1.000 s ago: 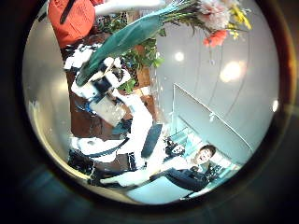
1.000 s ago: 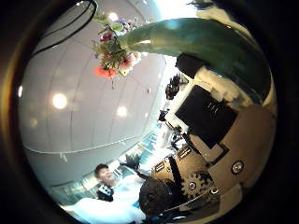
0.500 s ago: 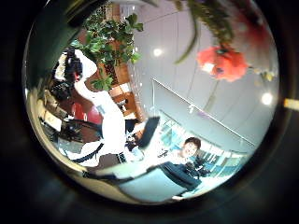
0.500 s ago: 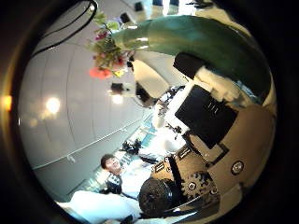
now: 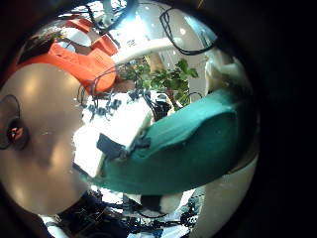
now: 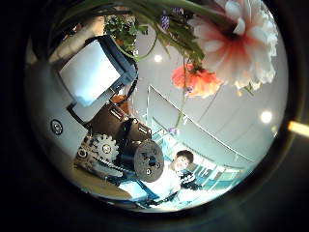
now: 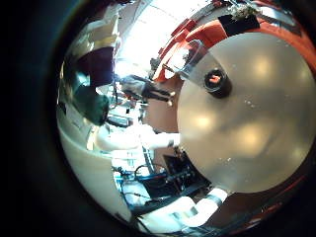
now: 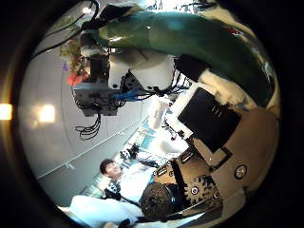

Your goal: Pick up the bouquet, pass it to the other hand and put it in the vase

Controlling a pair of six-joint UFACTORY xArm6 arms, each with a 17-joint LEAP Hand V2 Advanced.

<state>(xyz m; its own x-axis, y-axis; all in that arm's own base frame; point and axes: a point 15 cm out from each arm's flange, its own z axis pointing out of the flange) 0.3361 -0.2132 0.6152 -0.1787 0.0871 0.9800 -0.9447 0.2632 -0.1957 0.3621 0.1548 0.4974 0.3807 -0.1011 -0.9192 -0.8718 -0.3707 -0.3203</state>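
Note:
The bouquet's paper wrap (image 8: 190, 38) runs across my right palm, and the right hand's fingers (image 8: 223, 119) are curled beside it, holding it. Its flowers (image 8: 76, 57) stick out past the wrap, and my left hand (image 8: 109, 76) is right up against them. The wrap (image 5: 188, 149) fills much of the left little finger side view, with a left finger (image 5: 119, 139) lying against it. Blooms (image 6: 237, 39) hang close over the left palm, and the left thumb (image 6: 101, 97) is folded into view. The vase (image 7: 212, 81) stands on the round table (image 7: 247, 148), well below the hands.
The vase (image 5: 15, 131) also shows small on the table (image 5: 40, 169) in the left little finger side view. A leafy pot plant (image 5: 163, 79) stands behind. A white arm (image 7: 148, 143) crosses beside the table.
My left hand has closed in on the bouquet: the flowers have grown large in its thumb side view and its thumb has swung into sight. The right hand keeps its hold on the wrap.

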